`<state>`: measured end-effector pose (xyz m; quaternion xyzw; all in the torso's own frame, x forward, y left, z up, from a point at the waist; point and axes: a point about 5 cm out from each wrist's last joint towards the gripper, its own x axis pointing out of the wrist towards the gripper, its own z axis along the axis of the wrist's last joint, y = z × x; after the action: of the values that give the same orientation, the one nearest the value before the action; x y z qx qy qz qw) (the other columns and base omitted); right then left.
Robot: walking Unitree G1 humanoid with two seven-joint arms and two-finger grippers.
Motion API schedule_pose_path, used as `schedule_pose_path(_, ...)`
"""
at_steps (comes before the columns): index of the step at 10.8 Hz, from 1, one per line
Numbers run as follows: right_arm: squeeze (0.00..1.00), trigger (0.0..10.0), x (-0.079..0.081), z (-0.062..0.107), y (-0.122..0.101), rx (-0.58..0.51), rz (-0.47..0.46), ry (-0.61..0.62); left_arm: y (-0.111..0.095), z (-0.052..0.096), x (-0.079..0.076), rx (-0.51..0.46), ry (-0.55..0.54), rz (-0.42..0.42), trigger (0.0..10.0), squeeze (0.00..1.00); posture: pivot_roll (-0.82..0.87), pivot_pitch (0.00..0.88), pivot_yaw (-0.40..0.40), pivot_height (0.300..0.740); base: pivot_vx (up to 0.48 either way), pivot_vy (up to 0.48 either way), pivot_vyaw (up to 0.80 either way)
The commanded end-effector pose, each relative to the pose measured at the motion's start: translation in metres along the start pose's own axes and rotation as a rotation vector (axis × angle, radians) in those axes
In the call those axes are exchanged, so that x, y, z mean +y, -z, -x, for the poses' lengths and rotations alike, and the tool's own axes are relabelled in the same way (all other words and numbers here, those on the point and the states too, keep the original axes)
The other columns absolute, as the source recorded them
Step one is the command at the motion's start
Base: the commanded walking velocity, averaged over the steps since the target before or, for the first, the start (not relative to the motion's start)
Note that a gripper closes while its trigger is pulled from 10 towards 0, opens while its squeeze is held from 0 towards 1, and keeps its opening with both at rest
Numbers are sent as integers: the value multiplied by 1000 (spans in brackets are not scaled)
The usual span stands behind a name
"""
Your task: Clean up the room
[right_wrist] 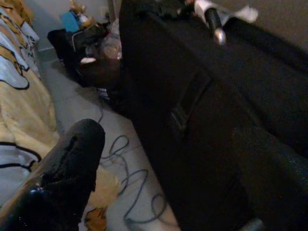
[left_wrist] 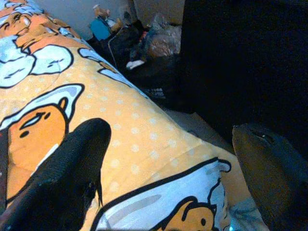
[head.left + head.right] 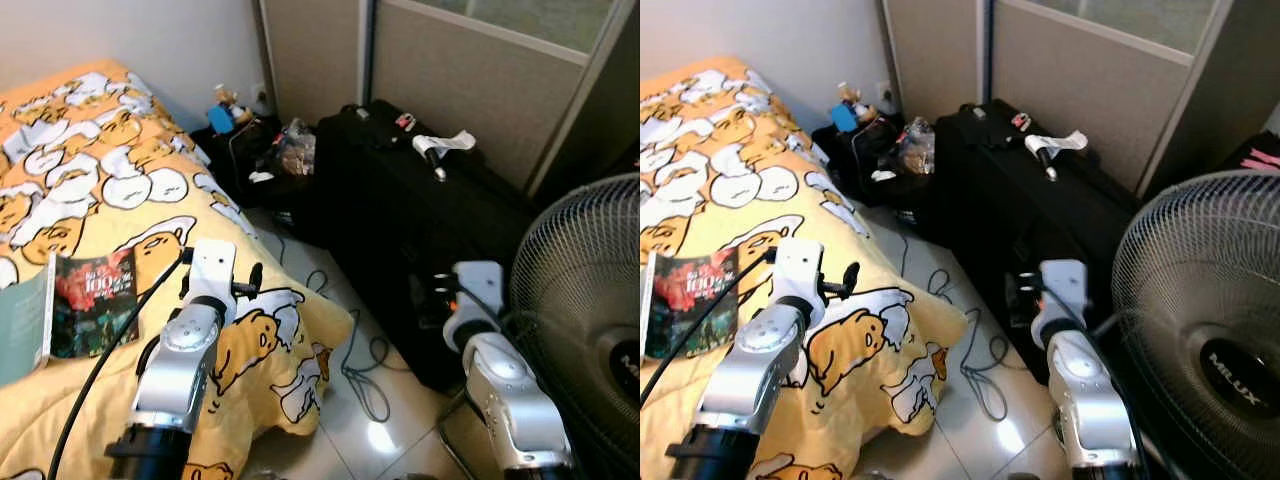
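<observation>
Jaws spread wide and empty on both the left gripper (image 2: 163, 159) and right gripper (image 1: 178, 159), while the book (image 3: 88, 300) lies on the bed near the view's left edge, a light, floppy paperback probably best pinched at its spine.

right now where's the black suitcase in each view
Left eye view: suitcase at centre right, between the bed and the fan.
Right eye view: suitcase at centre, left of the fan.
Left wrist view: dark mass past the bed's edge.
Right wrist view: suitcase close up, beside the floor cable.
Shared landmark: the white-wrapped item on its top, also in the right wrist view.
</observation>
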<state>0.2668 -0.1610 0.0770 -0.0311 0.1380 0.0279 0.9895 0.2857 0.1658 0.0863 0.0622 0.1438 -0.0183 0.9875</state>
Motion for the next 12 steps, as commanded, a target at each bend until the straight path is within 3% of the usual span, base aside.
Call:
schedule_pose_path(1,1000,10000,2,-2,-6,-31,39,16,-7,3,9,-54,-55,17,10000,0,-99,0,39,740,0,0,638)
schedule_pose_path(4,1000,10000,-2,-7,-17,-71,51,-33,4,15,11,-27,-97,20,10000,0,-66,0,-45,740,0,0,800)
schedule_pose_path(6,1000,10000,-10,-10,-17,-77,53,41,1,21,10,-67,-102,-12,10000,0,-51,0,-62,740,0,0,400)
schedule_pose_path(7,1000,10000,-15,-8,-14,-85,3,115,-6,18,9,-80,-90,-56,10000,0,-57,0,-37,740,0,0,0)
schedule_pose_path(10,1000,10000,-20,0,-5,-90,-36,213,-16,8,5,-92,-39,-81,10000,0,-94,0,29,740,0,369,0)
schedule_pose_path(11,1000,10000,-15,4,-4,-82,-129,139,-17,7,4,-90,-29,-74,10000,0,-99,0,36,740,0,386,0)
schedule_pose_path(12,1000,10000,-13,5,-5,-95,-132,126,-16,7,4,-86,-30,-73,10000,0,-105,0,46,740,0,304,0)
